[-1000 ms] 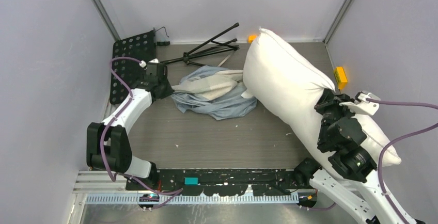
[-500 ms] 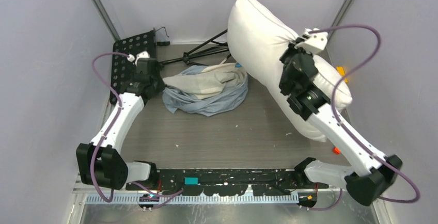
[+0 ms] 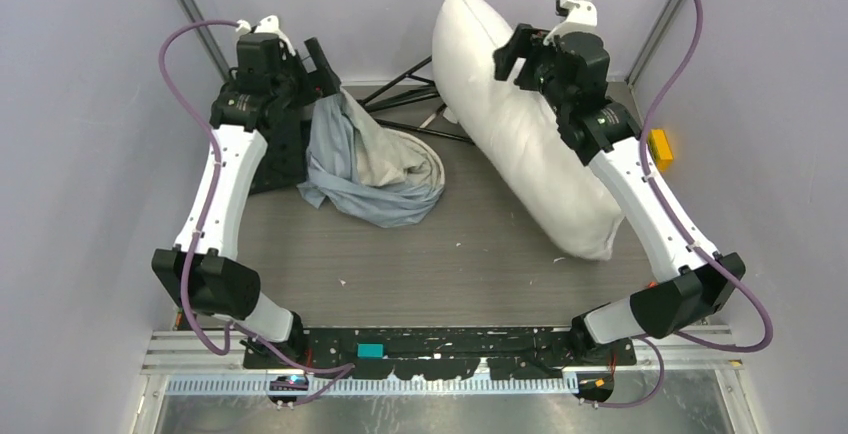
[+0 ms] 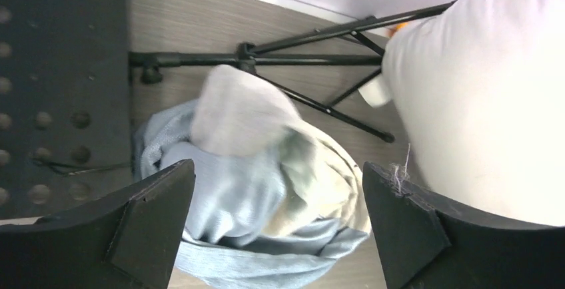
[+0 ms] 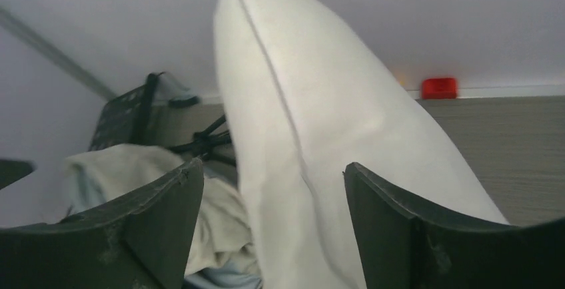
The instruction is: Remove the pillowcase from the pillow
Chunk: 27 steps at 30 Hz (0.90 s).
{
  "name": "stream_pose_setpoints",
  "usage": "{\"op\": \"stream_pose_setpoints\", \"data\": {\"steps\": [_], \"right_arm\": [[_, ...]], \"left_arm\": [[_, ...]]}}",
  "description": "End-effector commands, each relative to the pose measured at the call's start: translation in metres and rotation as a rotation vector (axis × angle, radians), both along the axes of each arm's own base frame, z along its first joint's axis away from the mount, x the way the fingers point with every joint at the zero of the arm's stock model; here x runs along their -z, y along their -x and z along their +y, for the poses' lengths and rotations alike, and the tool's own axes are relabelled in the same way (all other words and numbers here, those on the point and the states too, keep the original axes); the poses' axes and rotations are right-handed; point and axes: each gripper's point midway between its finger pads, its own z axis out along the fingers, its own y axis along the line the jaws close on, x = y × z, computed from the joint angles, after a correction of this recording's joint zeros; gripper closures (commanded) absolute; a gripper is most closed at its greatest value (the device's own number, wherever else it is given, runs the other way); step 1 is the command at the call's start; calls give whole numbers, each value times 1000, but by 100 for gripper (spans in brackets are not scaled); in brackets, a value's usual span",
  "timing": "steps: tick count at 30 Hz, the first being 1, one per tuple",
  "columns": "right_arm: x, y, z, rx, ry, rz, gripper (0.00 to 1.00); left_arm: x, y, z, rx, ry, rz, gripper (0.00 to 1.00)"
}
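Left pincer [image 4: 278,169]: raised at far left, fingers spread wide, released, gripping nothing.
Pillowcase [image 3: 370,169]: off the pillow, in a crumpled blue-grey and cream heap on the table [image 3: 460,264], one end peaking up toward the left pincer.
Tripod [image 4: 300,36]: black, lying behind the heap.
Pillow [image 3: 520,144]: bare white, tilted on end, lower corner on the table, right of the heap.
Right pincer [image 5: 273,169]: raised by the pillow's upper part, fingers spread, released.

Left wrist view: pillowcase [image 4: 253,169] motion-blurred; pillow [image 4: 480,89] cut off at 3 o'clock edge; tripod [image 4: 200,58] at 12 o'clock partly hidden behind both; perforated plate [image 4: 60,89] cut off at 9 o'clock edge.
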Motion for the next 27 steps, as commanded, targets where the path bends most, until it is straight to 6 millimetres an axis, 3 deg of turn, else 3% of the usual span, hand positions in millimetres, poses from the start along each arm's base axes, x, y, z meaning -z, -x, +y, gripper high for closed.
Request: {"op": "stream_pose_setpoints", "data": {"steps": [1,6,9,13,16,19,25,27], "right_arm": [[-22,46,64,-393,-88,39,16],[-17,75,26,-265,-61,24,13],[-9,89,-10,-113,-21,3,12],[21,96,-70,170,48,27,12],[65,98,-115,376,105,96,12],[112,94,-146,475,82,125,12],[217,99,-160,496,164,164,7],[236,100,-159,476,175,149,6]], "left_arm": [[-4,21,-15,107,42,-10,0],[7,63,9,70,-81,-124,0],[18,86,26,17,-138,-166,0],[38,107,34,-17,-150,-204,0],[61,116,53,-126,-160,-213,0],[98,117,68,-197,-211,-192,0],[148,108,59,-189,-137,-233,0],[165,106,66,-197,-198,-227,0]]}}
